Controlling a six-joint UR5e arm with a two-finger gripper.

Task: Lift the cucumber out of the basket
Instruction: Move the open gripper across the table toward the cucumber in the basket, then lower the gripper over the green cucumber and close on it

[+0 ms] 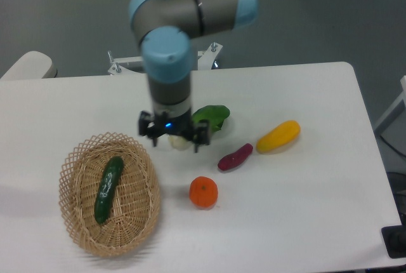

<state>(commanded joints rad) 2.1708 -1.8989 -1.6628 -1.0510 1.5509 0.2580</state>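
The dark green cucumber (108, 188) lies lengthwise in the oval wicker basket (81, 222) at the front left of the table. My gripper (174, 138) hangs above the table just right of the basket's far rim, over the stem end of the bok choy. Its fingers are spread apart with nothing held, so it is open. The cucumber is about a hand's width down and left of the gripper.
A leafy bok choy (210, 117) lies partly under the gripper. A purple sweet potato (235, 157), an orange (203, 192) and a yellow vegetable (278, 136) lie to the right. The arm's base (170, 38) stands at the back edge.
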